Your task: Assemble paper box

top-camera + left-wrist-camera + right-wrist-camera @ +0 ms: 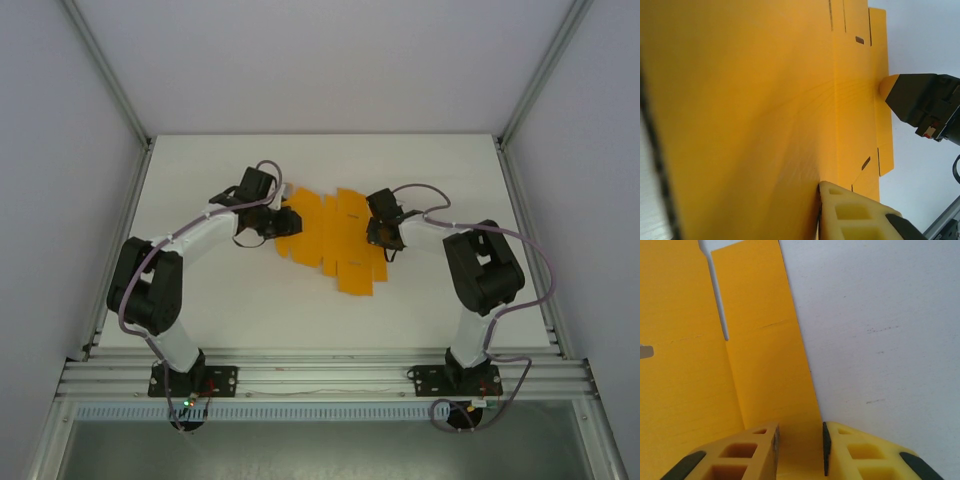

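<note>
We find the table (210, 300) bearing the paper box (335, 240), a flat die-cut sheet at its centre. The left gripper (274, 222) sits at the sheet's 9 o'clock edge; we cannot tell whether its jaws are apart or clamped on the card. The right gripper (382, 238) sits at 3 o'clock, jaws narrowly parted over an end flap (765, 340), clamping nothing visible. We judge a first fold is in hand: pin one panel flat and lift the other along its crease, without buckling.
</note>
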Controlling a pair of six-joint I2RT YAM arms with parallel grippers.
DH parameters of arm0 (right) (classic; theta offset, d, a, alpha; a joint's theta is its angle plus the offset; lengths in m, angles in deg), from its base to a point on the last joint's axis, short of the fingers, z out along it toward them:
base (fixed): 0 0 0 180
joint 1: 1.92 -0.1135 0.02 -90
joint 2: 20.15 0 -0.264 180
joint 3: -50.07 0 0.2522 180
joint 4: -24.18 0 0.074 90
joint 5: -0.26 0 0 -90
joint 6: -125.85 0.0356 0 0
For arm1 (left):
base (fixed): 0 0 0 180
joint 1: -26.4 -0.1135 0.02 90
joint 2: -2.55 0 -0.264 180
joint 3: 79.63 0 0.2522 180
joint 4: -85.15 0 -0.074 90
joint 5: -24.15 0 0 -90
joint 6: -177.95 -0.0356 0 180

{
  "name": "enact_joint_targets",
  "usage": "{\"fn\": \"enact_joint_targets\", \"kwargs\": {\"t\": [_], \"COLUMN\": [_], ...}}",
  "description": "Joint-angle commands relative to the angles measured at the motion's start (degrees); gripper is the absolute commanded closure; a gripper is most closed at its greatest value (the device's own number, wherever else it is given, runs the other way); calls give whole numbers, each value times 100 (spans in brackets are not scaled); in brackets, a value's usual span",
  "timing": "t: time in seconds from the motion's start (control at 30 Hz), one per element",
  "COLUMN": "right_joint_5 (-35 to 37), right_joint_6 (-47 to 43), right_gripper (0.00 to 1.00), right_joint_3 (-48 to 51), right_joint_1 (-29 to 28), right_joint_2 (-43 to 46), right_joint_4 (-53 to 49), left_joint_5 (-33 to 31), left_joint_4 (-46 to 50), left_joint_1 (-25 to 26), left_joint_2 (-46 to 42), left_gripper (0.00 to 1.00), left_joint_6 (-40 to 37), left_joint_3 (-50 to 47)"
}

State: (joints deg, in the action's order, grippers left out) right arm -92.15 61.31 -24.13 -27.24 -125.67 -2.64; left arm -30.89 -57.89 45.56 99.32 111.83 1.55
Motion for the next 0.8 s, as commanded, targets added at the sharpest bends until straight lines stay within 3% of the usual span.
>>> {"fn": "enact_joint_targets", "kwargs": {"t": [0.0,0.17,0.3,0.4,0.6,0.77], "right_joint_5": [-676,-907,-1264,-1523,-3294,-3521], "right_joint_6": [-12,-110,-58,-88,-301,-698], "right_gripper": [71,70,64,59,44,38], "right_joint_3": [343,314,343,456,1106,1298], "right_joint_1": [-78,-4,242,510,1288,1711], "right_joint_2": [-387,-109,201,650,1662,2576], "right_joint_4": [-331,-113,172,366,1231,1048], "left_joint_5": [-419,-978,-2286,-2822,-1924,-1114], "left_joint_4": [178,495,1138,1384,261,-719], "left_joint_1": [112,505,936,1002,996,988], "left_joint_2": [-23,135,450,446,-462,-1231], "left_gripper": [80,83,100,100,100,100], "left_joint_6": [-147,-352,-480,-502,-847,-1009], "left_joint_3": [167,677,1323,1563,994,547]}}
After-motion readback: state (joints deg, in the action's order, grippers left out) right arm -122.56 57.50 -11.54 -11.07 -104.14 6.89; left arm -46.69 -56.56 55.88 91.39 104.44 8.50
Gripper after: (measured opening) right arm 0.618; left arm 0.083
